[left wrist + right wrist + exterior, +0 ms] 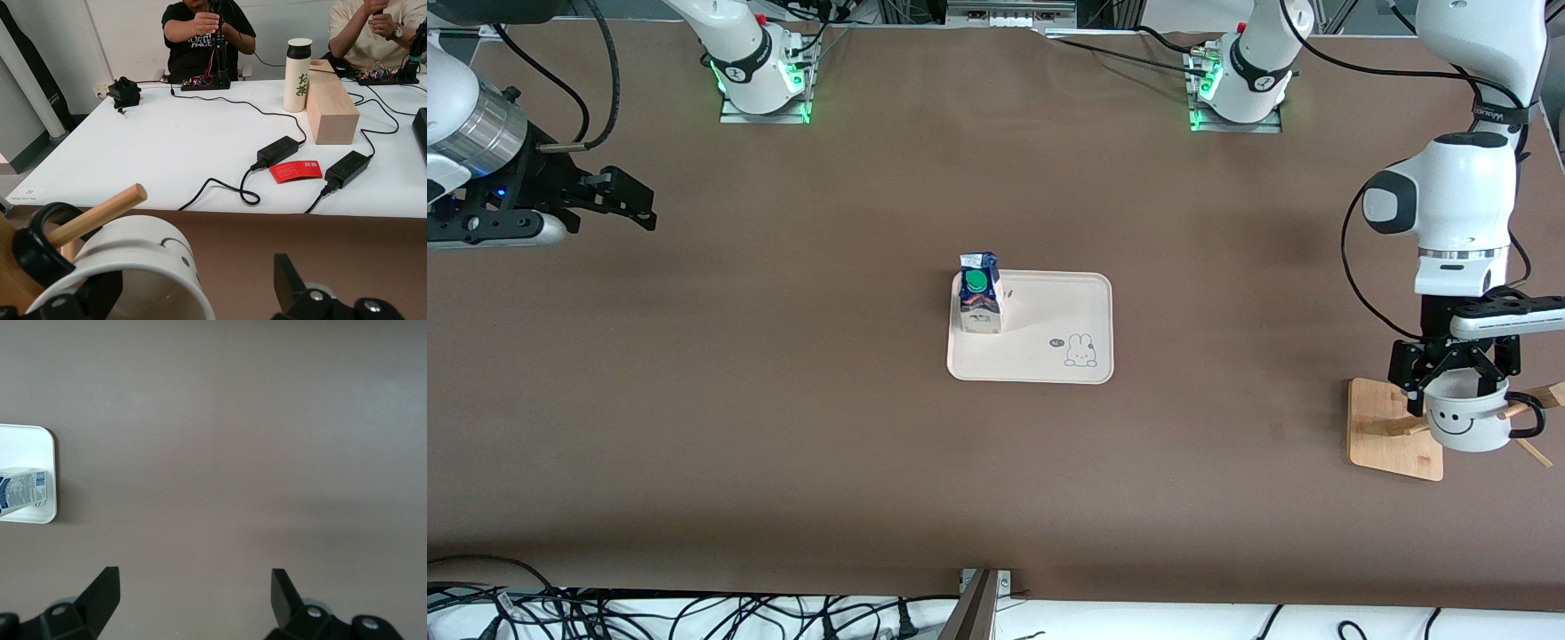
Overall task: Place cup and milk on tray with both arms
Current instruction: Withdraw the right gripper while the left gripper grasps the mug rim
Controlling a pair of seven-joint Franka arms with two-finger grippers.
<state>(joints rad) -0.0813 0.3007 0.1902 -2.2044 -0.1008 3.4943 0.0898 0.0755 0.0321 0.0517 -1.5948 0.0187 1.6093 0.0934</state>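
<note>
The white smiley cup [1467, 425] hangs on a wooden peg of the rack at the left arm's end of the table. My left gripper [1458, 378] is open over it, one finger down inside the cup and the other outside its wall with a gap. In the left wrist view the cup [140, 257] and its black handle [33, 243] sit on the peg [100, 213]; the left gripper [193, 293] straddles the rim. The milk [980, 302] stands upright on the cream tray [1049, 311], in the corner toward the right arm. My right gripper [636, 200] waits open and empty above the table at the right arm's end.
The square wooden rack base [1392, 427] stands under the cup, with pegs sticking out. In the right wrist view the tray corner [27, 440] and the milk [23, 490] show at the edge, with the right gripper [193, 587] over bare brown table.
</note>
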